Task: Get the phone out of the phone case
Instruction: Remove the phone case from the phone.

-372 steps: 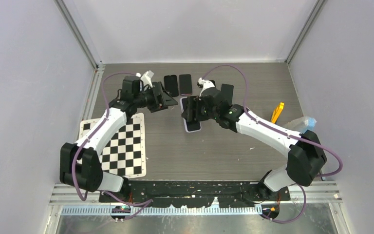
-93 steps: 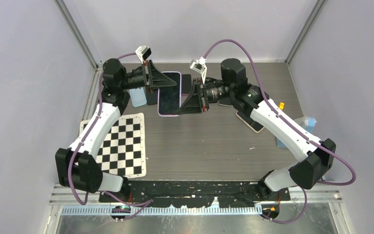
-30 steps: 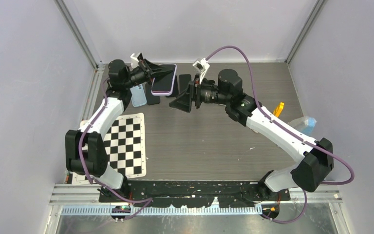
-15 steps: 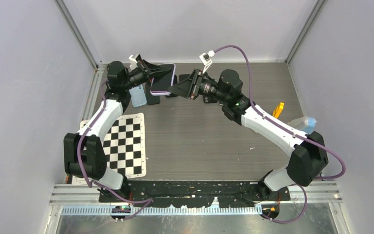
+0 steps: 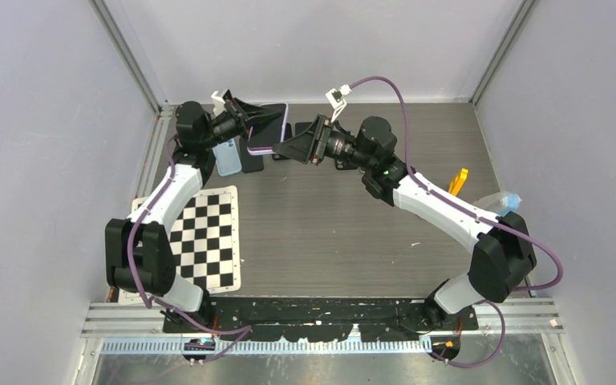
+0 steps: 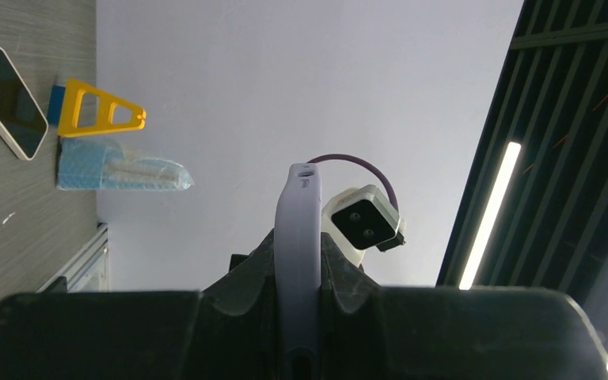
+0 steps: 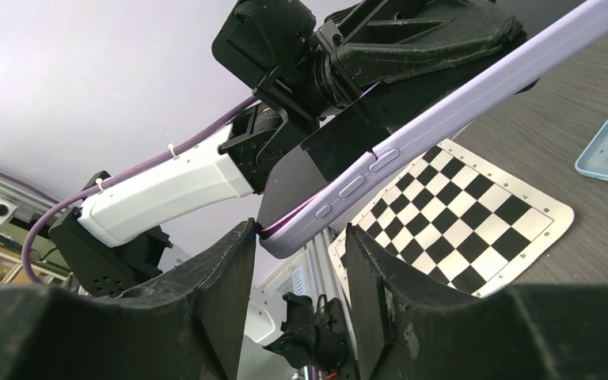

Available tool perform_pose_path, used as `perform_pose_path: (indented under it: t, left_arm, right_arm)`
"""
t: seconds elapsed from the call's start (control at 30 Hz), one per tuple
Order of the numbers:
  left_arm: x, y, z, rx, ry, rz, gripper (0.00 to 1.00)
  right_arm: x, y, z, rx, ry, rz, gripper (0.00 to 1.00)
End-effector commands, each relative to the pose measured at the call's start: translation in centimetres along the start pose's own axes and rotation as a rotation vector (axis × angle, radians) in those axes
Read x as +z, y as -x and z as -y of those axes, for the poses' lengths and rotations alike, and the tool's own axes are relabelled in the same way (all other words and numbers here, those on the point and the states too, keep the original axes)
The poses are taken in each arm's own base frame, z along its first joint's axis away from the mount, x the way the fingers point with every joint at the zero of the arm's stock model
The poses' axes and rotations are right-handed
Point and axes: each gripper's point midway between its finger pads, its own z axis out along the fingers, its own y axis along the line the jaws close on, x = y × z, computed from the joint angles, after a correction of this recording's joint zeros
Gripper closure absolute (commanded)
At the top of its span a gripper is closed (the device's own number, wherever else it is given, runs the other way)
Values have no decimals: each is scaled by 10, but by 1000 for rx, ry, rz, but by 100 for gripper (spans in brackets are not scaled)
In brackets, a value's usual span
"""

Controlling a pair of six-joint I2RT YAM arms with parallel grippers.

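Two hands: left hand [image 6: 298,245] pinches phone case [image 6: 297,194], right hand [image 7: 299,235] open around its corner.

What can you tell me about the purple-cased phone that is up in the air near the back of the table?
It is a phone in a lilac case that looks smooth and rubbery, with rounded corners and raised side buttons. The dark screen faces upward. It is lifted off the table, and the left gripper is clamped across one end. Its free corner lies between the open fingers of the right gripper. I cannot tell whether they touch it.
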Motion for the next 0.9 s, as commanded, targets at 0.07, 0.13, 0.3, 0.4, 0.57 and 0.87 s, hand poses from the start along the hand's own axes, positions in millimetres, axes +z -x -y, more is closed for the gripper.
perform_pose_path:
  t: [0.07, 0.13, 0.3, 0.4, 0.57, 0.87]
  left_arm:
    - [-5, -13, 32, 66, -95, -16, 100]
    - [-5, -13, 33, 68, -98, -16, 100]
    - [-7, -17, 34, 58, -96, -30, 100]
    - [-10, -21, 41, 38, -116, -35, 100]
    - [-13, -25, 51, 18, -143, -35, 100]
    - [-19, -26, 68, -32, -200, -31, 100]
  right_arm:
    - [2, 6, -6, -27, 43, 26, 56]
    - [3, 7, -2, -23, 24, 33, 63]
    - [8, 10, 21, -5, -76, 42, 76]
    - [7, 6, 42, -33, -158, 30, 82]
    - [1, -15, 99, -45, -343, -20, 92]
    - [-30, -40, 177, -66, -540, -33, 95]
